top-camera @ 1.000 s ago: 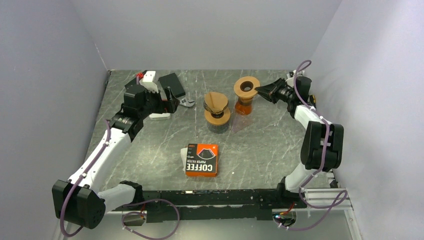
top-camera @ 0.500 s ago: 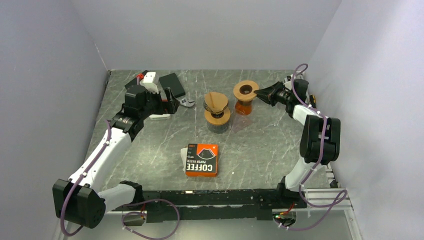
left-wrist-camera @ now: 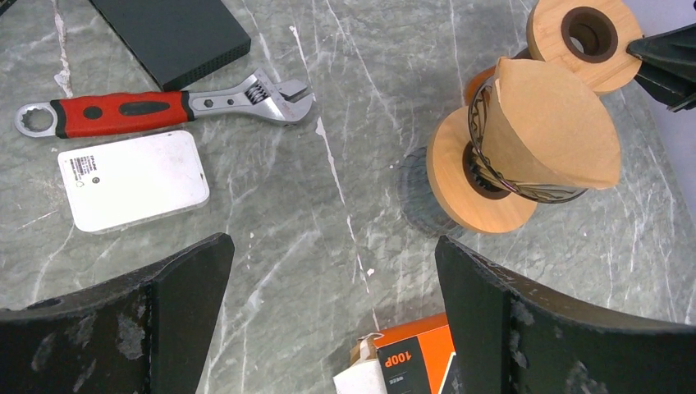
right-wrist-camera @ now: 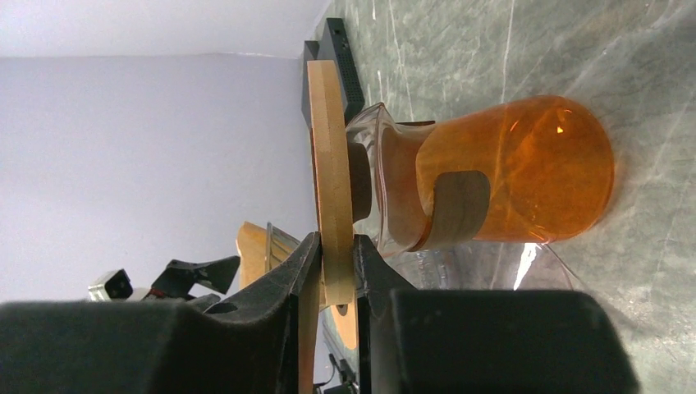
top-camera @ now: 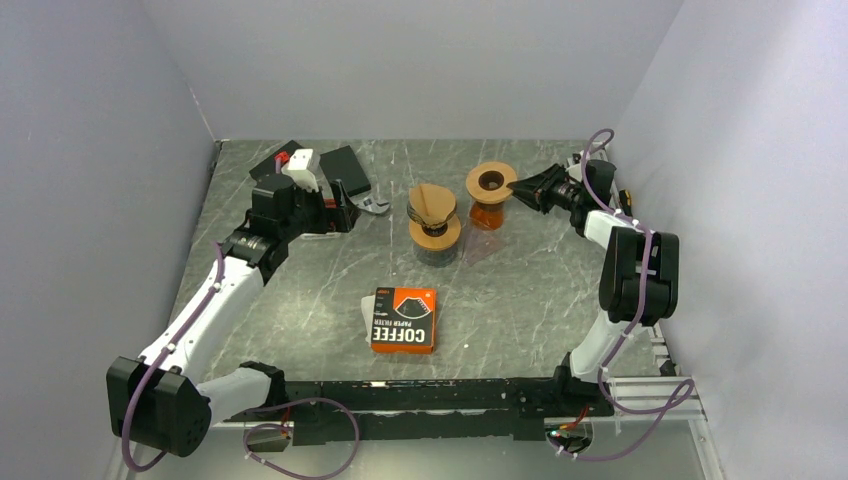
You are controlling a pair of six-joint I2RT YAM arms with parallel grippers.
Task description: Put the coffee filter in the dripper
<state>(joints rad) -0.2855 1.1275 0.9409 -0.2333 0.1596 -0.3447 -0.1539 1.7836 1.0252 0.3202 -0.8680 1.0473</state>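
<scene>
The brown paper coffee filter (top-camera: 432,201) sits in the wire-cone dripper (top-camera: 436,228), which has a wooden ring and a dark base; both show in the left wrist view, filter (left-wrist-camera: 554,123) and dripper (left-wrist-camera: 476,185). A second wooden ring (top-camera: 491,183) lies on top of the orange glass carafe (top-camera: 486,214). My right gripper (top-camera: 520,188) is opening at this ring's rim; in the right wrist view its jaws (right-wrist-camera: 336,263) are on either side of the ring (right-wrist-camera: 332,164) above the carafe (right-wrist-camera: 509,180). My left gripper (top-camera: 345,212) is open and empty, left of the dripper (left-wrist-camera: 332,246).
An orange and black coffee filter box (top-camera: 403,319) lies near the front centre. A red-handled wrench (left-wrist-camera: 164,107), a white flat drive (left-wrist-camera: 131,179) and a black box (left-wrist-camera: 172,33) lie at the back left under my left arm.
My right gripper has lowered the wooden ring a little onto the carafe and begun to open. My left gripper has shifted slightly.
</scene>
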